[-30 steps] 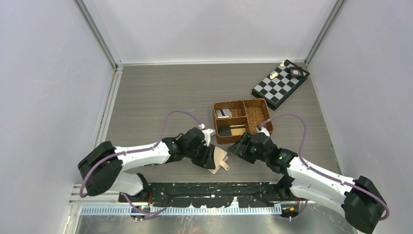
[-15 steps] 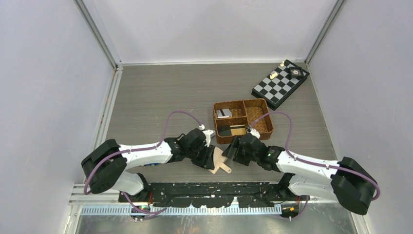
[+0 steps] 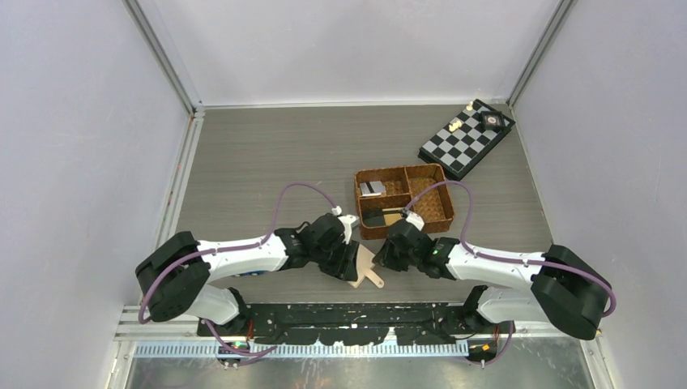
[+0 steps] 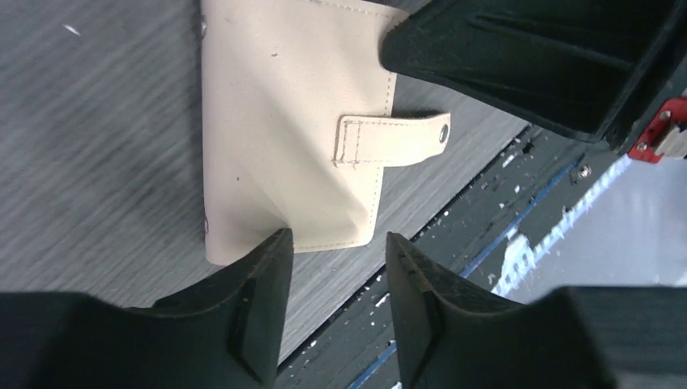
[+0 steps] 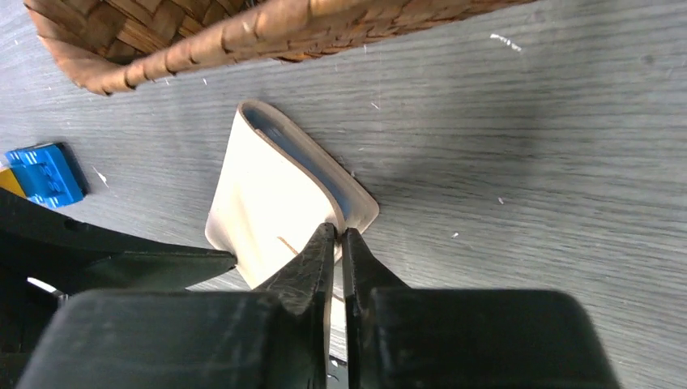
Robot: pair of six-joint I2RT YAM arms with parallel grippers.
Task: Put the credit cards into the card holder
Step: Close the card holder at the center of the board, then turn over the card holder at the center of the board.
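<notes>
Beige card holder [image 3: 366,274] lies folded on the table [image 3: 267,162] just off the woven basket's [image 3: 403,169] near-left corner, with its snap tab [image 4: 393,139] sticking out past its near-right edge. Your right gripper [image 3: 387,258] has swung in since a second ago. It was hanging off the basket's near edge, and now it's at the holder's side toward the basket. In the wrist view its fingers [image 5: 312,267] are pressed almost together on the holder's pale lip, with a thin sliver pinched between them. Your left gripper [image 3: 350,263] has barely shifted; its fingers [image 4: 259,284] are spread apart, straddling one corner of the holder. The cards haven't moved. The black card [image 3: 374,217] and yellow-tan card [image 3: 395,215] are in the basket's near-left compartment, the silver-grey card [image 3: 373,188] in the far-left one.
</notes>
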